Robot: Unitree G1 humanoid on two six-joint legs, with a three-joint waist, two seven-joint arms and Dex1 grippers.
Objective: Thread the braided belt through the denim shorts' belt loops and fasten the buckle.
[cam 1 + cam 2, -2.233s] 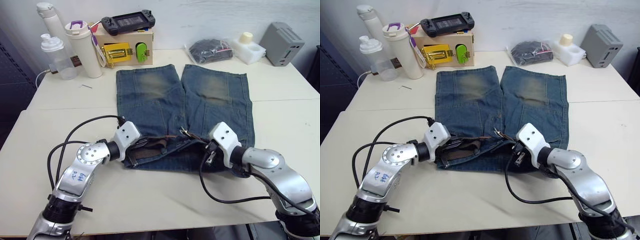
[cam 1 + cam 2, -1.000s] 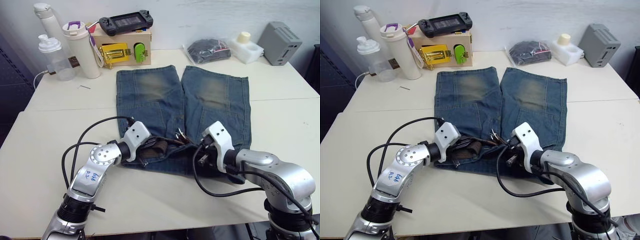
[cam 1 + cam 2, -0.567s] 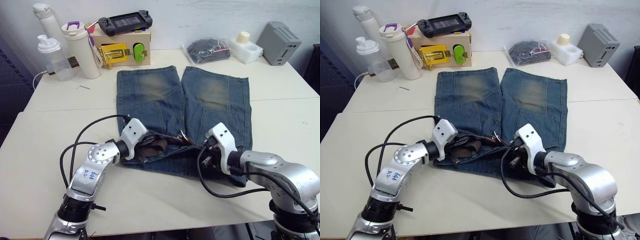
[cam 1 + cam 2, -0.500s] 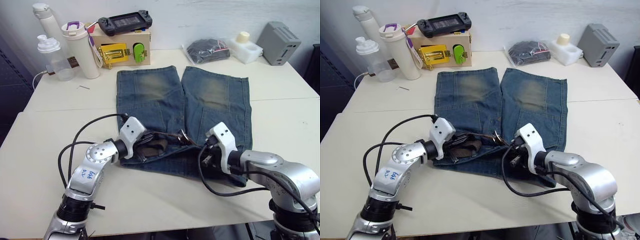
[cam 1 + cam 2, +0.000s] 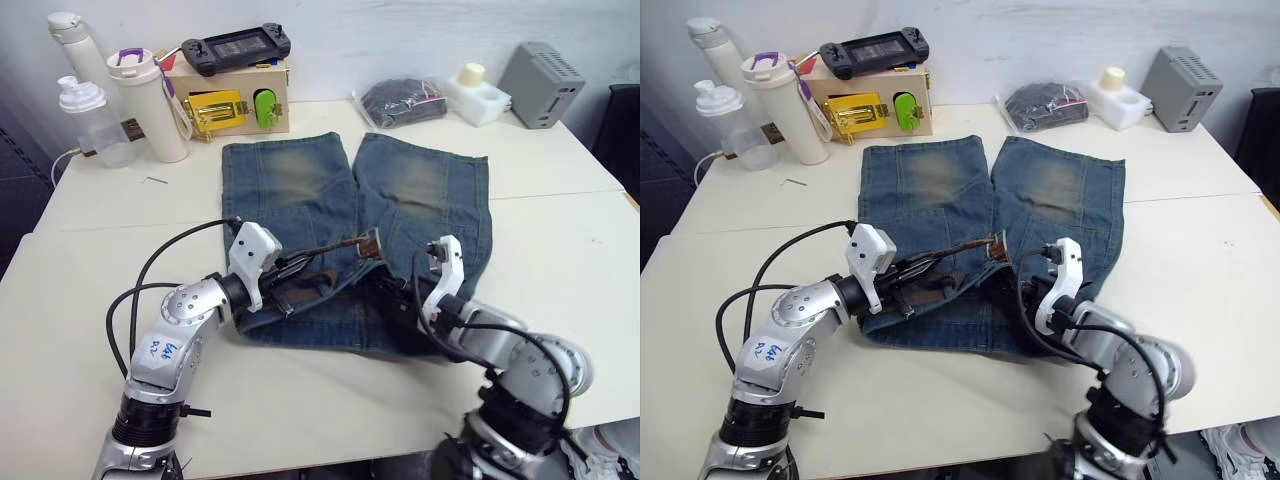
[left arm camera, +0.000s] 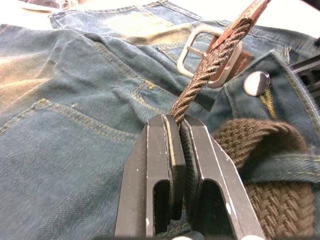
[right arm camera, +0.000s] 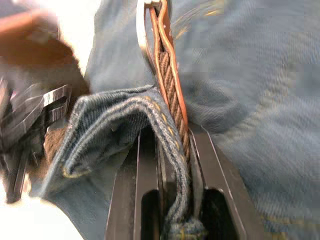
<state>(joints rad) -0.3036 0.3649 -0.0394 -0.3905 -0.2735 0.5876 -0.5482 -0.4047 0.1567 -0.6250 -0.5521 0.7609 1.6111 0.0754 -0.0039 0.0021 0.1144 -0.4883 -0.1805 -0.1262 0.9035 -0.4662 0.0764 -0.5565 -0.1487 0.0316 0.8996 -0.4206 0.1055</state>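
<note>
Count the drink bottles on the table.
3, all at the far left corner: a tall white flask at the back, a clear shaker bottle in front of it, and a white tumbler with a purple lid loop beside the wooden box.

The denim shorts (image 5: 350, 240) are being viewed from above and behind by both eye views, which are sharing the whole table (image 5: 560, 260). The braided belt (image 6: 210, 70) and the buckle (image 6: 205, 50) are being looked at very closely along the fingers in the left wrist view, and in the right wrist view also.
</note>
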